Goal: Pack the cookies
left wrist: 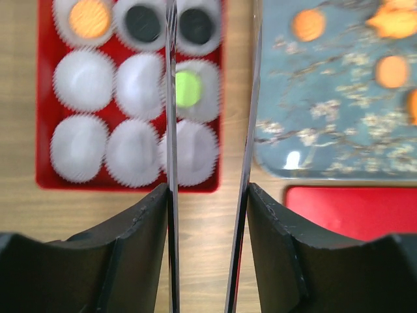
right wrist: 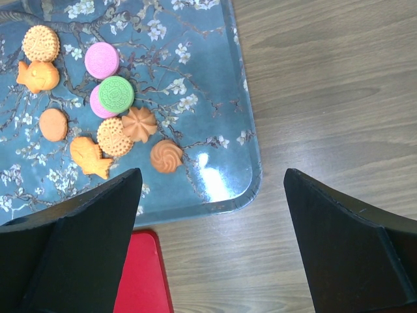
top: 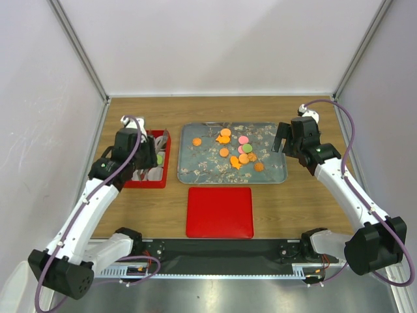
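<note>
At the left of the wooden table [top: 293,202], the left gripper [left wrist: 212,65] hangs over a red box [top: 144,184] of nine white paper cups [left wrist: 81,81]. Its thin fingers [left wrist: 171,130] are parted a modest way with nothing between them. Four cups are filled. An orange cookie [left wrist: 89,18] sits in a corner cup, two black cookies [left wrist: 143,23] are beside it in the same row, and a green cookie [left wrist: 187,89] is in the next row. The other five show only white paper.

Just right of the box lies a blue blossom-patterned tray [top: 195,166]. The rest of the cookies [top: 236,151] cluster loosely toward its right half: orange rounds, two fish-shaped orange pieces [right wrist: 90,156], a pink one [right wrist: 102,60], and a green one [right wrist: 116,93] resting on a second pink. A lone orange round [top: 197,141] lies apart near the tray's left side.

Nearer the arms, in front of the tray, a flat red square lid [top: 219,212] lies on the table. At the right, the right gripper [right wrist: 212,173] hovers above the tray's near right corner, jaws spread wide and empty.
</note>
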Available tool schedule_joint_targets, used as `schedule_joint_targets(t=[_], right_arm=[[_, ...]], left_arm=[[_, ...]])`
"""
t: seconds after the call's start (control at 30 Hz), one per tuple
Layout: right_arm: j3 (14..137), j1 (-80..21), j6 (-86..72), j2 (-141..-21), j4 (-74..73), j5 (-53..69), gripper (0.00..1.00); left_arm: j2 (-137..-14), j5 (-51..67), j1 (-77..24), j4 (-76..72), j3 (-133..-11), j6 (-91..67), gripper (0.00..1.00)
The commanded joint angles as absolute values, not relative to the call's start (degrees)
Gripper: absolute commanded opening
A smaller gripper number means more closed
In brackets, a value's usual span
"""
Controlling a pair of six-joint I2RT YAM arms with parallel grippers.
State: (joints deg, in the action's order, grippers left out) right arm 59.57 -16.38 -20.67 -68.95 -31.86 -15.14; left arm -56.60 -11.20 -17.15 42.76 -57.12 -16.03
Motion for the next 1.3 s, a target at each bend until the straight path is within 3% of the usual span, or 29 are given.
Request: schedule_joint_targets(t=[0.0, 0.33, 0.57, 1.27], right_arm=[[60.3, -16.3, -19.7, -69.0, -30.7, -15.7, 0.97], [60.6, -16.3, -19.7, -69.1, -31.6, -17.1, 0.97], [60.6, -16.3, -19.6, -69.6, -31.6, -17.8, 0.97], [60.7, -16.3, -19.6, -70.0, -31.7, -17.9, 0.97]], left_arm=[[-58.3, -10.4, -20.7, 41.4, -61.6, -16.0, 0.55], [-70.8, -12.0, -38.7, 33.1, -63.1, -20.9, 0.56], [-80.3, -10.2, -42.5, 27.7, -62.8, -21.0, 0.56], [-90.3, -10.3, -45.0, 24.1, -66.0, -20.6, 0.55]])
